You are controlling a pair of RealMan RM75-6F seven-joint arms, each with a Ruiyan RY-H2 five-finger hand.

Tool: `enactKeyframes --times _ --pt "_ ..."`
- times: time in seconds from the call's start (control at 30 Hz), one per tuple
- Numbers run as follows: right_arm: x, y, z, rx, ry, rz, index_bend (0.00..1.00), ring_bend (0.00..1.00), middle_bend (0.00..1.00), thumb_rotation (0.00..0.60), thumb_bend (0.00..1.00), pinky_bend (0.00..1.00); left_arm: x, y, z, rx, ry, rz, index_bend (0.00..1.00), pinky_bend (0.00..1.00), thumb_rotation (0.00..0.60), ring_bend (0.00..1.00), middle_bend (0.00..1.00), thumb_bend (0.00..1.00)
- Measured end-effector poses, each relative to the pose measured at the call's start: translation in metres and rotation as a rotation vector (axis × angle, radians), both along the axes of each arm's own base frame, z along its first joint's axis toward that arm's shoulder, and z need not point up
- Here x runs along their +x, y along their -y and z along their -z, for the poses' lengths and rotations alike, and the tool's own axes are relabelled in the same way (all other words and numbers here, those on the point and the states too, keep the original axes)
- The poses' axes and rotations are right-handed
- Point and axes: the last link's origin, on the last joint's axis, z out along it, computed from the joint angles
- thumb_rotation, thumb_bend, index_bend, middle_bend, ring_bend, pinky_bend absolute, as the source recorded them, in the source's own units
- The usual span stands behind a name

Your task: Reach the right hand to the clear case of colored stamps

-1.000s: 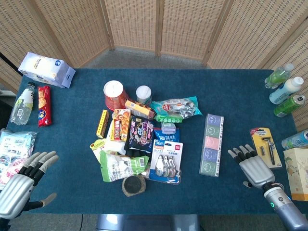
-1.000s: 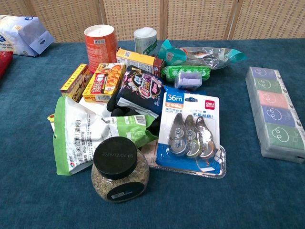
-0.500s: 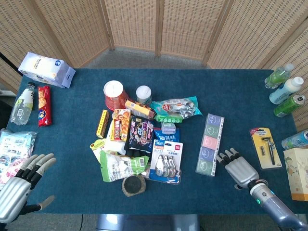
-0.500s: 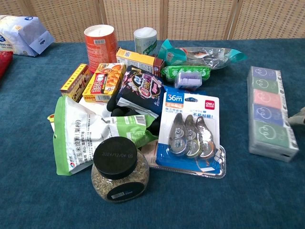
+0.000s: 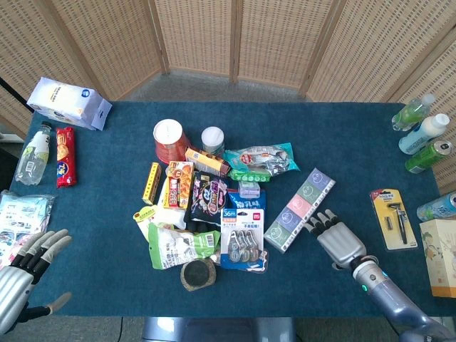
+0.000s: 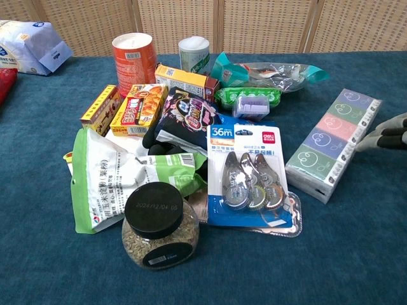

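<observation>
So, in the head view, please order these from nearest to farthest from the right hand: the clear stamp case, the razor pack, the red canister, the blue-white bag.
From the right hand:
1. Clear stamp case, at its fingertips, just left of it.
2. Razor pack, to the right side.
3. Red canister, far side of the central pile.
4. Blue-white bag, far left corner.

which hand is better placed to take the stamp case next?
Right. The right hand has its fingertips at the near edge of the stamp case. The left hand sits open at the table's near left corner, with the whole pile of snacks between it and the case.
</observation>
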Motion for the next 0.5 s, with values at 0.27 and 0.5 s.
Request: enactKeyframes --times 0.27,0.5 --pt "0.011 0.009 -0.024 -0.104 -0.019 -0.033 0.00 0.00 0.00 0.600 0.15 0.00 0.003 -0.004 0.004 -0.013 0.007 0.015 0.00 0.00 0.600 0.00 0.00 0.26" --pt "0.033 0.020 -0.012 -0.051 0.022 -0.260 0.00 0.00 0.00 0.600 0.15 0.00 0.005 -0.001 0.001 -0.010 0.004 0.013 0.00 0.00 0.600 0.00 0.00 0.26"
